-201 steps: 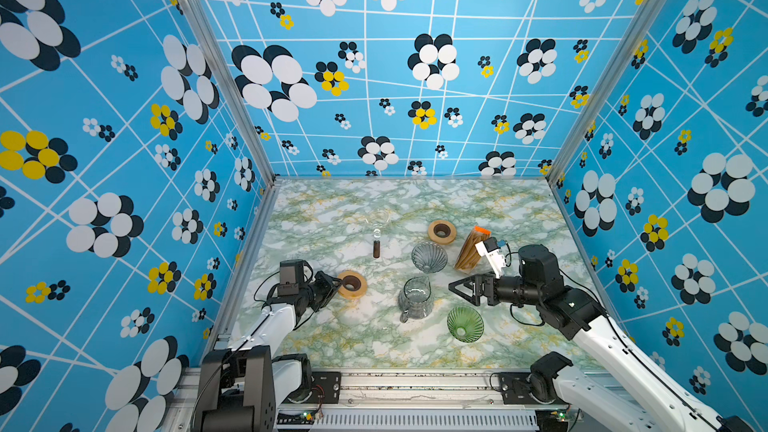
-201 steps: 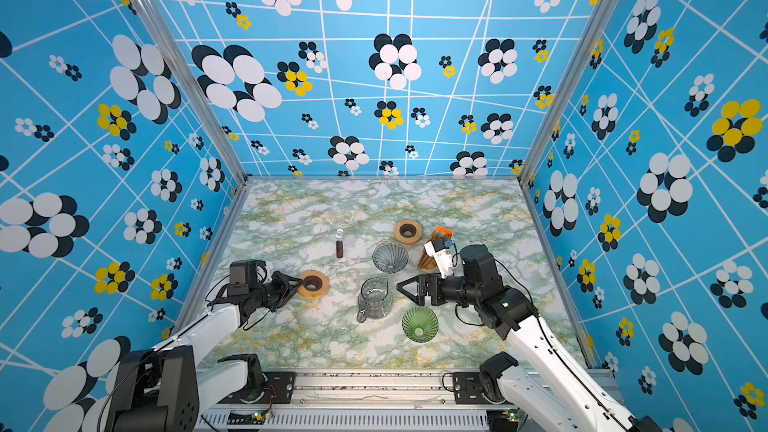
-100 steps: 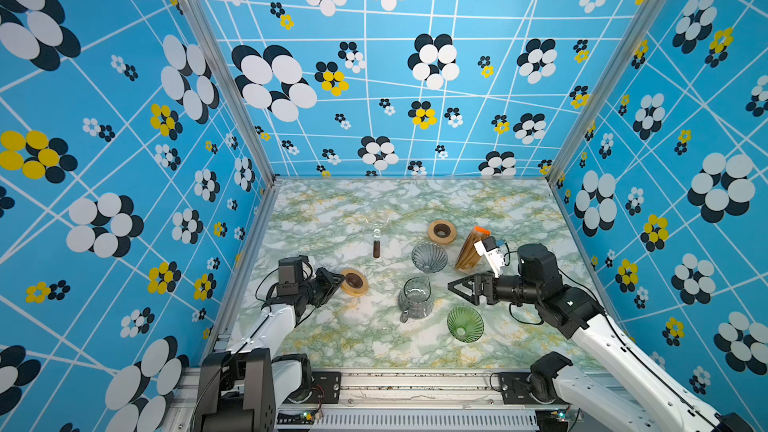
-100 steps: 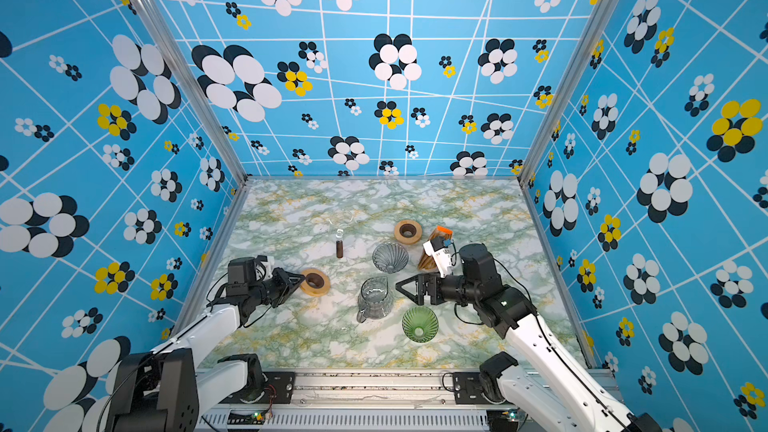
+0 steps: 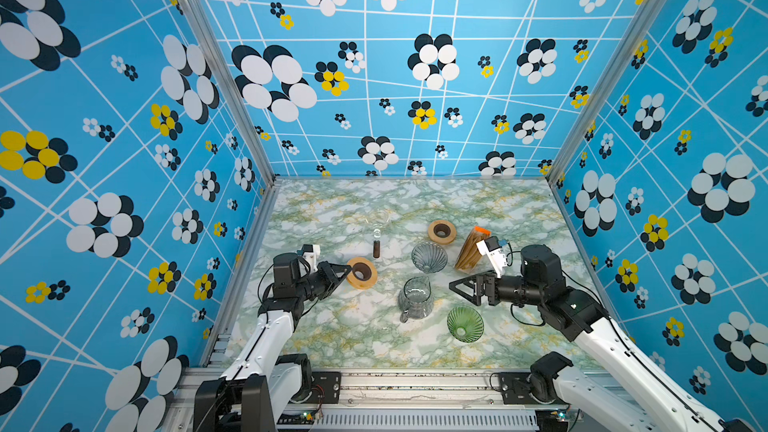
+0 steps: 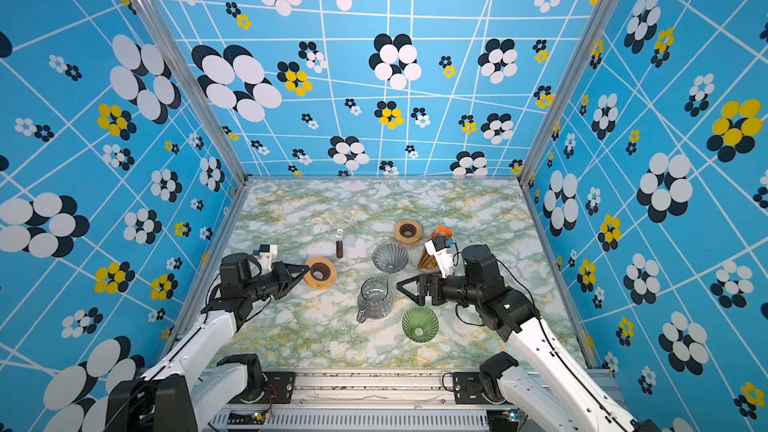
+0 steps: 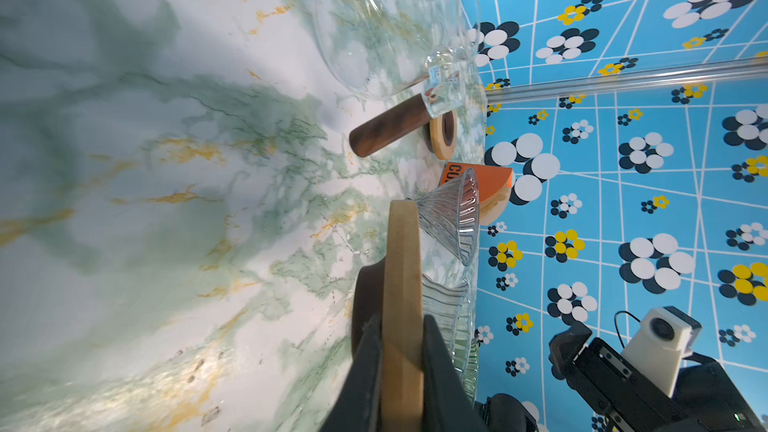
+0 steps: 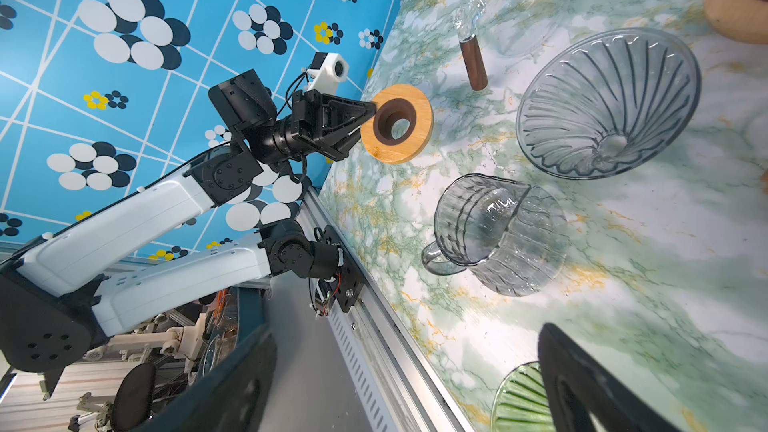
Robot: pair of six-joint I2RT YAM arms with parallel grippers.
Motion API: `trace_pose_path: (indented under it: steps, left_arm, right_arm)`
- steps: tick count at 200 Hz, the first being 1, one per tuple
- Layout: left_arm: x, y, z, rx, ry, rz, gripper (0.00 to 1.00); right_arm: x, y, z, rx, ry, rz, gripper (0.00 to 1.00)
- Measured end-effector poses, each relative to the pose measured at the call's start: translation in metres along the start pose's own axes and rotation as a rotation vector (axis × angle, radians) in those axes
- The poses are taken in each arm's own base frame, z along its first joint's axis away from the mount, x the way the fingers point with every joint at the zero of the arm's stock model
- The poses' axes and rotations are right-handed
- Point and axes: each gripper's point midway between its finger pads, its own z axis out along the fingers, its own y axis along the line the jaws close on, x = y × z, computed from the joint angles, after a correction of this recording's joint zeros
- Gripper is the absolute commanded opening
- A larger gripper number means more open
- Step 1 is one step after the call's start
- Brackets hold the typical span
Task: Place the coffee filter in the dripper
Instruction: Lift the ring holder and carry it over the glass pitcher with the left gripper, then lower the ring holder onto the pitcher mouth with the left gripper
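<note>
The coffee filter pack (image 5: 468, 250), brown papers under an orange tab, stands at the back right, partly behind my right wrist camera. A grey glass dripper (image 5: 429, 257) sits beside it and a green glass dripper (image 5: 465, 323) lies nearer the front. My left gripper (image 5: 347, 272) is shut on the rim of a wooden ring (image 5: 362, 273); in the left wrist view its fingers (image 7: 436, 367) clamp the ring's edge (image 7: 401, 268). My right gripper (image 5: 457, 286) hangs open and empty between the glass pitcher (image 5: 415, 297) and the green dripper (image 8: 519, 401).
A second wooden ring (image 5: 441, 231) lies at the back. A clear glass dripper with a dark wooden handle (image 5: 377, 248) stands left of the grey one. Patterned walls enclose three sides, and a metal rail (image 5: 374, 384) runs along the front edge.
The left jaws have closed onto the wooden ring's rim. Ring and gripper now sit slightly higher and further right in both top views. The right arm has not moved.
</note>
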Motion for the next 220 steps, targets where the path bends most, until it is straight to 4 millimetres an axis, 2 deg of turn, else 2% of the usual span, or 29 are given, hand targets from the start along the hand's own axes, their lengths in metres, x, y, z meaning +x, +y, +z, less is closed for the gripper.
trace_pose_path:
  steps: [36, 75, 101, 143, 220]
  left_arm:
    - [0.015, -0.027, 0.000, 0.087, 0.072, 0.014, 0.15]
    - [0.040, -0.063, 0.010, 0.154, 0.191, 0.076, 0.15]
    - [0.053, -0.079, 0.018, 0.183, 0.253, 0.114, 0.15]
    - [0.076, -0.086, 0.037, 0.195, 0.356, 0.117, 0.15]
    - [0.101, -0.087, 0.071, 0.207, 0.451, 0.106, 0.12]
  right_arm:
    - [-0.004, 0.012, -0.008, -0.033, -0.034, -0.035, 0.99]
    - [-0.006, 0.015, -0.012, -0.037, -0.053, -0.057, 0.99]
    - [-0.007, 0.018, -0.018, -0.027, -0.070, -0.077, 0.99]
    - [-0.013, 0.024, -0.030, 0.001, -0.100, -0.122, 0.99]
    - [-0.009, 0.019, -0.030, 0.025, -0.086, -0.112, 0.99]
